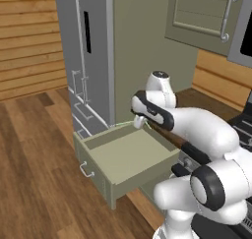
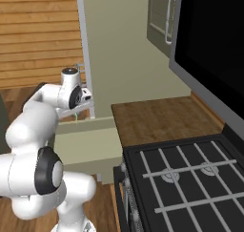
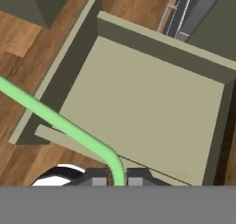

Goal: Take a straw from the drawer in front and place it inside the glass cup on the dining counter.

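Straw [image 3: 64, 124] pinched in end effector [image 3: 119, 180] above open drawer [image 3: 138, 108] | risk: thin stick, probably slips or snags drawer's wall on swing away

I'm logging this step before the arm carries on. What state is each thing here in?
drawer: pulled open, nothing lying inside.
straw: lifted above the drawer, pinched at its bent end.
gripper: shut on the straw.
upper cabinet door: closed.
fridge drawers: closed.
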